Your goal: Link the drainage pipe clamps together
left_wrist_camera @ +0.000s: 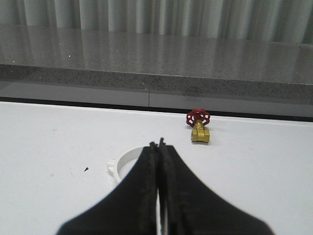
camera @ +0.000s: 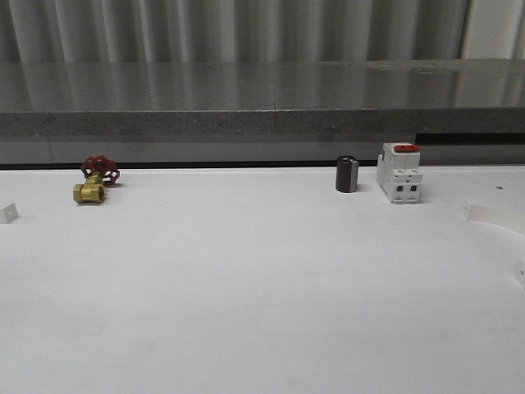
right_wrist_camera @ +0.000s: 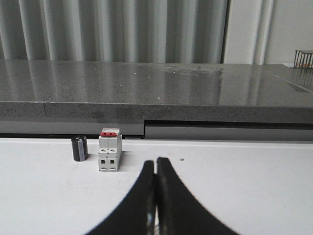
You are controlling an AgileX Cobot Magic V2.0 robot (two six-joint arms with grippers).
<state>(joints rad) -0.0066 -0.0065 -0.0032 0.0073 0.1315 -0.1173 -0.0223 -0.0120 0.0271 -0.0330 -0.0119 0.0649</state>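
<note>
Stretching bare and white across the middle and near side of the table, with plenty of free room there. Lined up along the far edge, under a grey stone ledge: to the left a brass valve with a red handwheel, to the right a dark cylinder just beside a white breaker with a red switch, the two close but apart. Cut off at the left border of the front view, a small white scrap; near the right border, a faint pale band, too washed out to identify. Seen from the left wrist, much plainer: one of the drainage pipe clamps, a white half-ring lying on the table with a small tab on its outer side, partly hidden behind the black fingers. Left gripper pressed closed, holding nothing, its tips well above the height of that half-ring; not touching it. Farther on, well past the ring, the valve again. Seen from the right wrist: right gripper likewise squeezed together and empty, above bare table, with the breaker and the cylinder ahead and off to one side, near the ledge.
</note>
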